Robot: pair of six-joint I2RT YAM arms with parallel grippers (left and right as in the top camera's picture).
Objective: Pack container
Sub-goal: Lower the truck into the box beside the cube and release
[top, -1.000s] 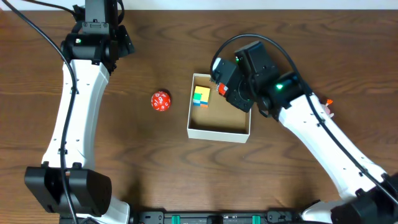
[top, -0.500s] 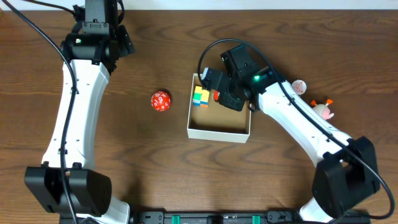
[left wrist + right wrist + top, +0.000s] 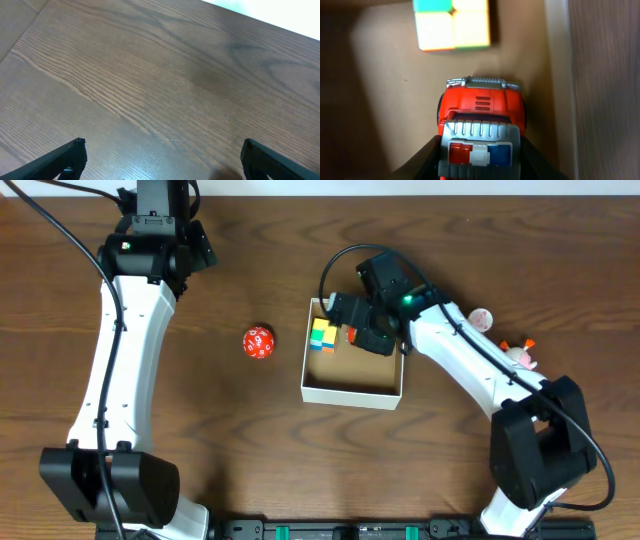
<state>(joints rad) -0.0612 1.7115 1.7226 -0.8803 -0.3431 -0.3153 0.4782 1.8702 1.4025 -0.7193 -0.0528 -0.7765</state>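
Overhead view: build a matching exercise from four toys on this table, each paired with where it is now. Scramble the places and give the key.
Things
1. red many-sided die
2. multicoloured puzzle cube
3. red plastic toy truck
4. small pink-and-white toy figure

Places
A. lying free inside the white-walled cardboard container
B. on the wooden table, right of the container
C. held in the right gripper
D. on the table, left of the container

Pairs: 1-D, 2-A, 3-C, 4-B
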